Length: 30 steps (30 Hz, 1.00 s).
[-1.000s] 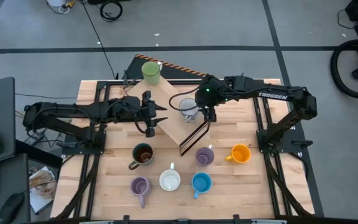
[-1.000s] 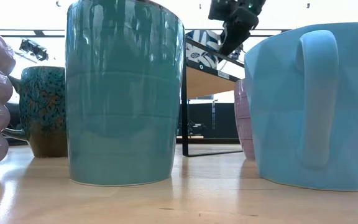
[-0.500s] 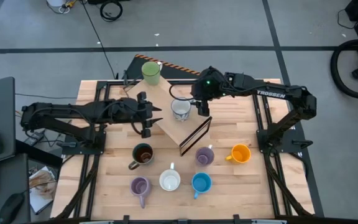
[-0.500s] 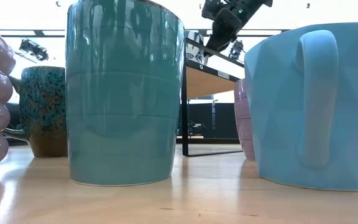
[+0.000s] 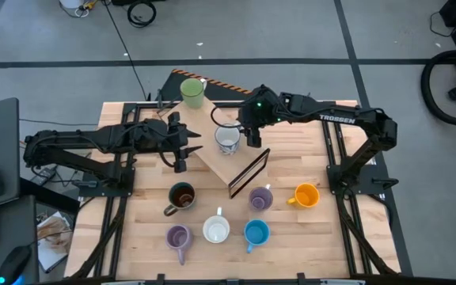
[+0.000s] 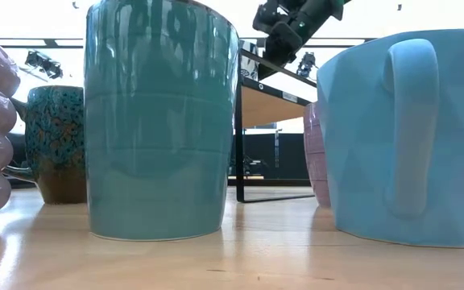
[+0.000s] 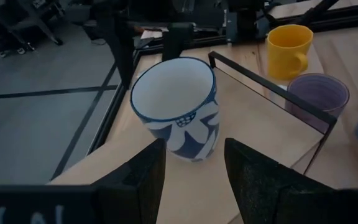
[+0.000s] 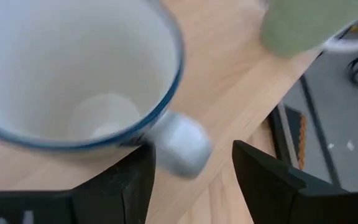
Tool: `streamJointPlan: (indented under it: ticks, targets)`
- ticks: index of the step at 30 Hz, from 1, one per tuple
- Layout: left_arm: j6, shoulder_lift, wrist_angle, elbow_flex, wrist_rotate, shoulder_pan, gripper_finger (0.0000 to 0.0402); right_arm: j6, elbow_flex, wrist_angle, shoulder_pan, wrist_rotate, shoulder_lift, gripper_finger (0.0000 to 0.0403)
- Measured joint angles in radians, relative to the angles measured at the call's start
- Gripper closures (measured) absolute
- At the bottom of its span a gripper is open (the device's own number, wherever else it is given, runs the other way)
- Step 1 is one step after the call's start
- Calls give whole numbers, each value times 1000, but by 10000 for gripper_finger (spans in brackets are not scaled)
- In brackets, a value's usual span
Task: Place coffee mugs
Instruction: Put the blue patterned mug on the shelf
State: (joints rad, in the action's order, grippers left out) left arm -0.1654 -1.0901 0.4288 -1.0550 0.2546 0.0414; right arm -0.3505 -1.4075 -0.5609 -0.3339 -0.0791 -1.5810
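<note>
Hovering just beside the patterned mug [image 5: 227, 139] on the raised shelf [image 5: 212, 154] — right claw [image 5: 251, 136] open, empty, handle between its fingers; left claw [image 5: 182, 146] open, farther off, facing the mug's opposite side.

We see eight coffee mugs, all upright. The white mug with dark blue pattern [image 5: 227, 139] stands on the raised wooden shelf [image 5: 212, 131] at mid-table, empty inside, with a blue rim. The green mug [image 5: 191, 91] stands at the shelf's far corner, well apart from the patterned one. On the table top below, the dark brown mug [image 5: 182, 197] sits left, handle pointing near-left. A lavender mug [image 5: 260, 199] sits just near the shelf's black frame, and the orange mug [image 5: 305, 195] stands to its right. The near row runs left to right: the second lavender mug [image 5: 178, 237], the teal mug with a white inside [image 5: 216, 230], the blue mug [image 5: 256, 233].
</note>
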Motion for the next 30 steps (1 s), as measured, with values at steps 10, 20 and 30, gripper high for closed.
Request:
streamJointPlan:
  ticks: [10, 20, 30]
  targets:
    - [52, -5, 22, 0, -13, 0, 230, 67, 0, 61, 0, 8, -28, 229]
    - [79, -5, 40, 0, -13, 0, 230, 125, 0, 86, 9, 37, -54, 290]
    - [97, -56, 45, 0, -31, 0, 230, 153, 0, 146, 11, 60, -55, 354]
